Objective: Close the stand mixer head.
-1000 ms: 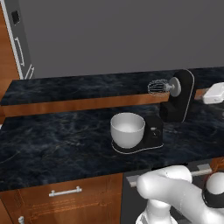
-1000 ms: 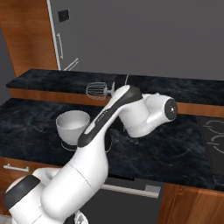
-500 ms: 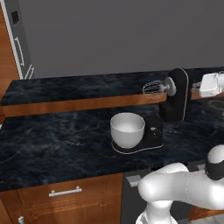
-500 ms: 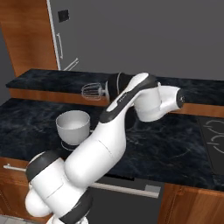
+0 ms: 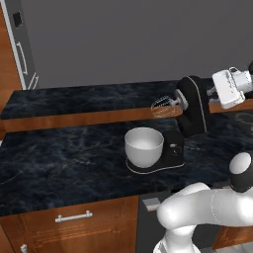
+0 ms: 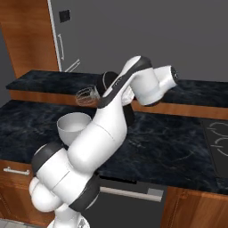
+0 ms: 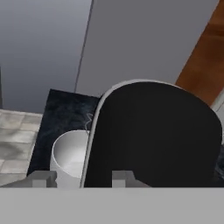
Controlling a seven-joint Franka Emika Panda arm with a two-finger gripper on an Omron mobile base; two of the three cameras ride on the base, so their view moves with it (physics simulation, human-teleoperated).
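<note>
The black stand mixer head [image 5: 192, 106] is tilted up and back over its base, its silver hub [image 5: 178, 101] and wire whisk [image 5: 160, 105] pointing left above the white bowl [image 5: 143, 147]. My gripper [image 5: 215, 90] is right behind the head's raised rear, at its upper part. In the hand view the head [image 7: 153, 135] looms close, and its pale left edge runs down between my open gripper's [image 7: 83, 179] fingertips [image 7: 41, 178], with the bowl [image 7: 68, 153] beyond. From the right base view my arm covers most of the head [image 6: 107, 80]; the whisk [image 6: 84, 95] shows.
The mixer stands on a dark marble counter [image 5: 64, 158] with a raised ledge [image 5: 74, 101] behind it. A steel fridge [image 5: 20, 49] is at the far left. A cooktop [image 6: 218, 142] lies to the right. Wooden drawers [image 5: 74, 222] sit below the counter.
My hand has moved left and up against the back of the mixer head. The head has tipped forward a little, and the whisk has moved left and down toward the bowl.
</note>
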